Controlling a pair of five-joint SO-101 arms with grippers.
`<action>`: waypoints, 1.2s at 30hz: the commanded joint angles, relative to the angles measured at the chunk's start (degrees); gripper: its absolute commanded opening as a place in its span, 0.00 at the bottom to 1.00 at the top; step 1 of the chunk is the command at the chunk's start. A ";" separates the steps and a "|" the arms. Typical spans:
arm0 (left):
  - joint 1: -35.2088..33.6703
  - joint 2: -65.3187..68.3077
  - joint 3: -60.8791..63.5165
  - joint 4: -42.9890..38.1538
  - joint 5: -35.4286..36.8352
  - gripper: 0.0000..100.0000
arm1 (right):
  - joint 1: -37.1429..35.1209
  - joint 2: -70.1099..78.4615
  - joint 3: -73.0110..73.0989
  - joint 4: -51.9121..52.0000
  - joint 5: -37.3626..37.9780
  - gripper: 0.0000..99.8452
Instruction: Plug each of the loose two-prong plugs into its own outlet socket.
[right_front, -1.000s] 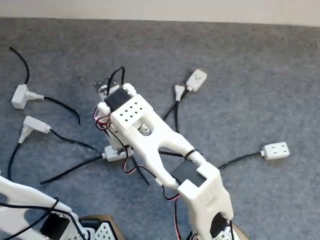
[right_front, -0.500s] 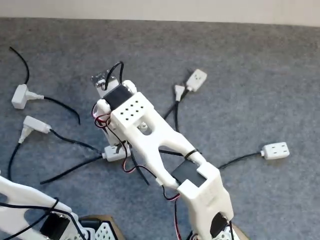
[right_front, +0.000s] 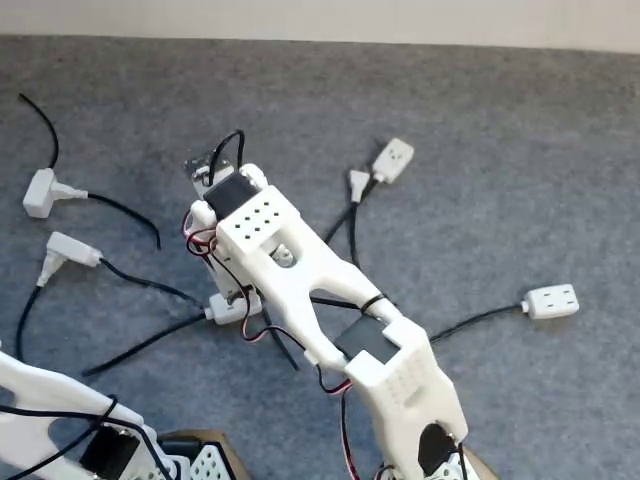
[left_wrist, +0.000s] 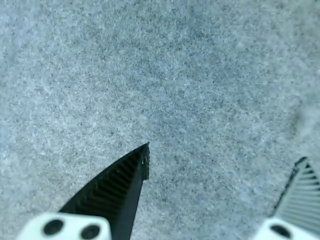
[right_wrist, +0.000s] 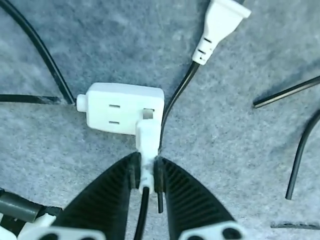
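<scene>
Seating step, right gripper (right_wrist: 147, 162) clamped on the slim white plastic two-prong plug (right_wrist: 148, 137), whose nose touches the end socket of the white rectangular two-socket outlet block (right_wrist: 112, 107); prongs hidden. Advice: push straight, since the block may slide on the grey carpet surface (right_wrist: 225, 130). Beyond the block: second white plug (right_wrist: 222, 17), loose. Left gripper (left_wrist: 224, 152): wide, empty.

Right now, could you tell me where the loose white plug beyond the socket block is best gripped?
Probably grip the white plug across its body, just ahead of the ribbed cable collar, from above: it lies flat on the carpet with both long sides free.
</scene>
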 joint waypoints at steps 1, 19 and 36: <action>0.57 -0.66 -2.15 0.18 0.35 0.42 | -0.22 0.13 -1.45 2.33 0.26 0.01; 4.70 -0.66 -2.24 3.34 0.44 0.42 | 1.45 9.27 -3.12 0.57 0.62 0.01; 12.18 -1.10 -3.03 14.42 -7.30 0.42 | 0.48 14.90 -20.97 2.68 5.19 0.17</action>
